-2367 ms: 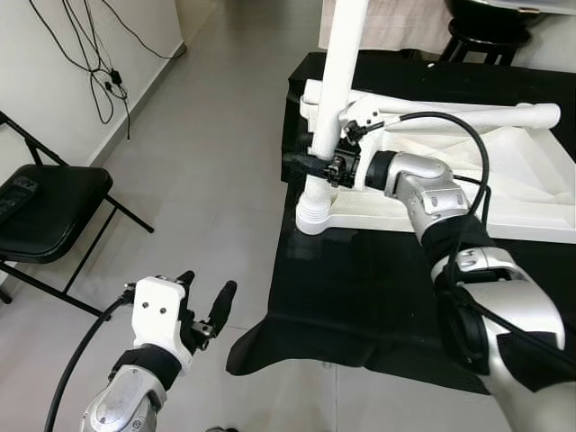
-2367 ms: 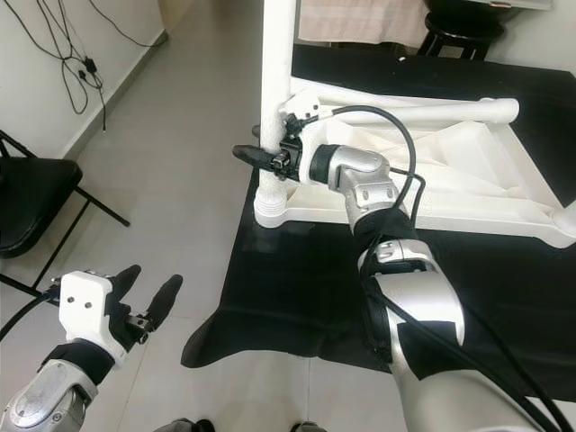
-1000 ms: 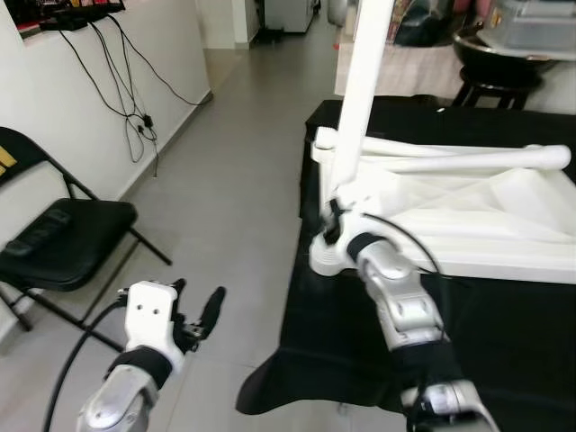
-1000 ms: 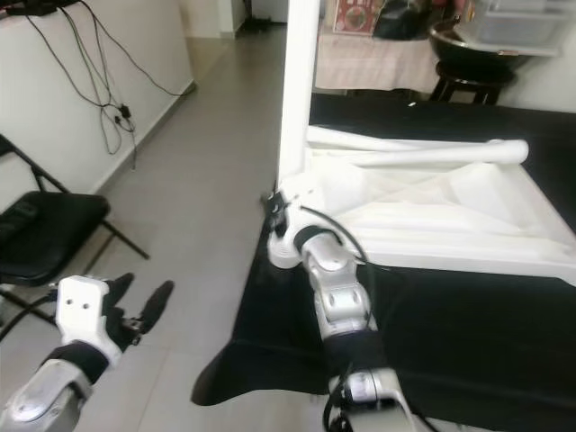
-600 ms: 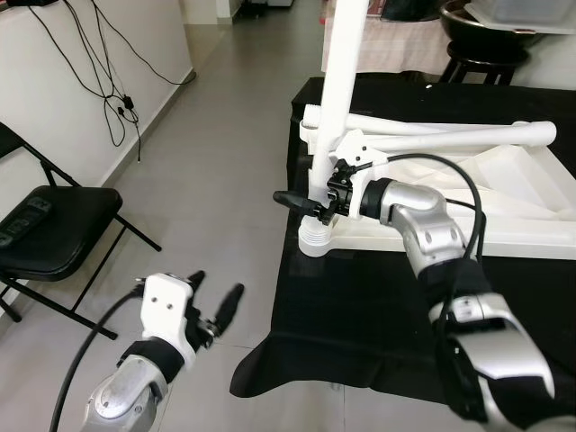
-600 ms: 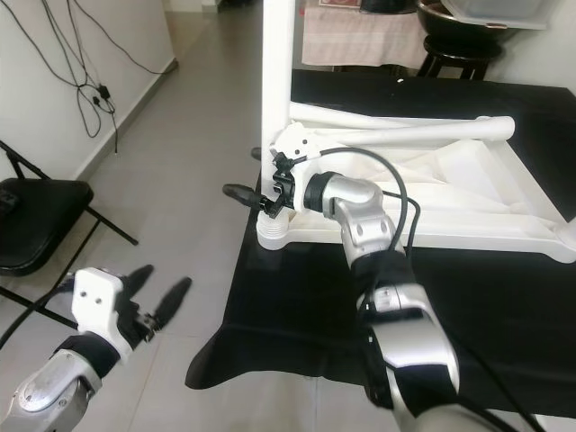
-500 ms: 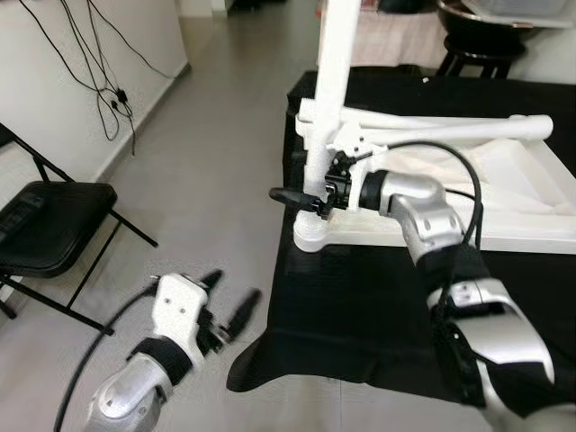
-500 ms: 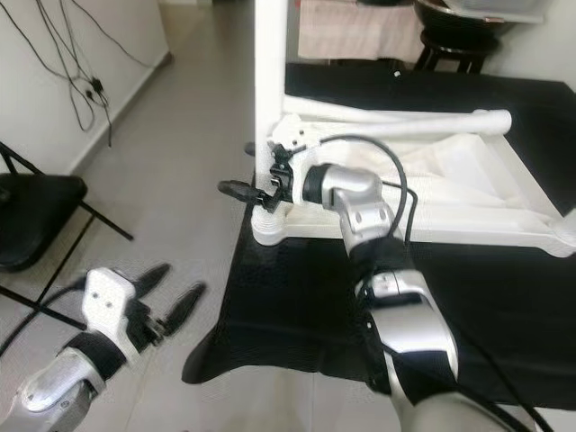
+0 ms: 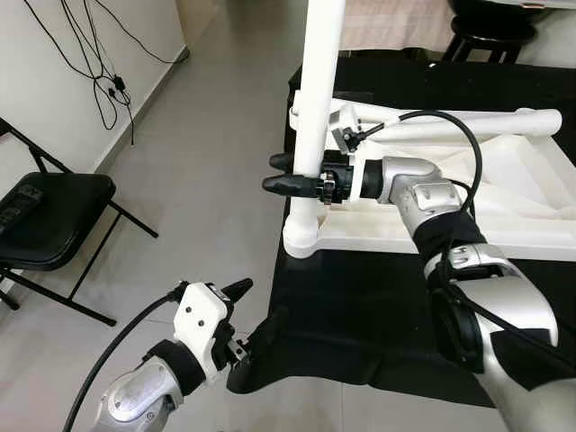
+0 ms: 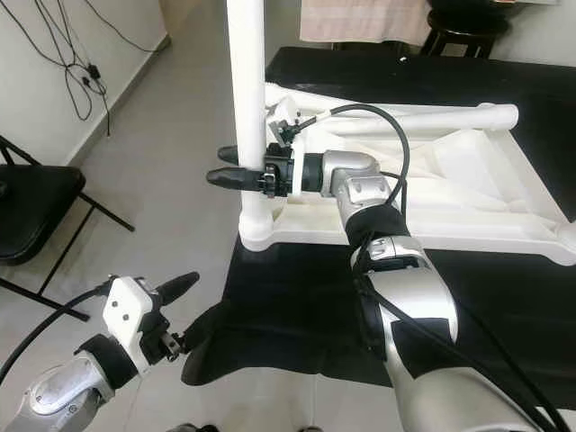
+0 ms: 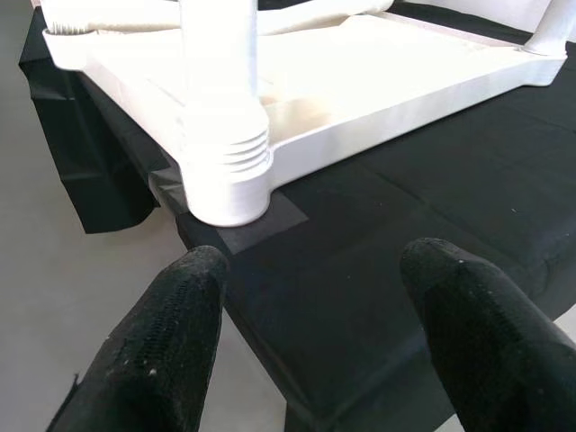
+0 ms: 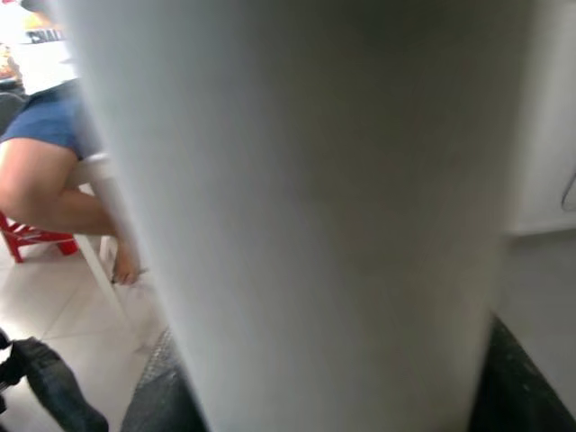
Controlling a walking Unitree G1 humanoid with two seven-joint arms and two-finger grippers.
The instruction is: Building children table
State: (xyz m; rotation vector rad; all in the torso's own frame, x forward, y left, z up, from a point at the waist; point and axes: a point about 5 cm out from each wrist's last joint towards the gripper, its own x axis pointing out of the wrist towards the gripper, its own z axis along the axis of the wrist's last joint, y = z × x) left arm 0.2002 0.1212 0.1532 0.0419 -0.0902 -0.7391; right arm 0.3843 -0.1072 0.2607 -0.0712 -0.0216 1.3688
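- Left end effector [image 9: 241,317] hovers at about table-top height, fingers spread, near the black cloth [image 9: 360,306].
- Right end effector [image 9: 290,183] clamps the upright white leg [image 9: 317,99], socketed in the overturned tabletop [image 9: 504,207].
- A black chair [image 9: 49,216] stands left; the leg's top is cut off.

black folding chair [image 9: 49,211], wall cables [image 9: 99,67], dark stool [image 9: 486,27], grey tiled floor [image 9: 207,171]

Table top [image 9: 468,193] lies on cloth [image 9: 378,297] (leg [image 9: 315,108] upright at its left corner); chair [image 9: 45,216] far left.
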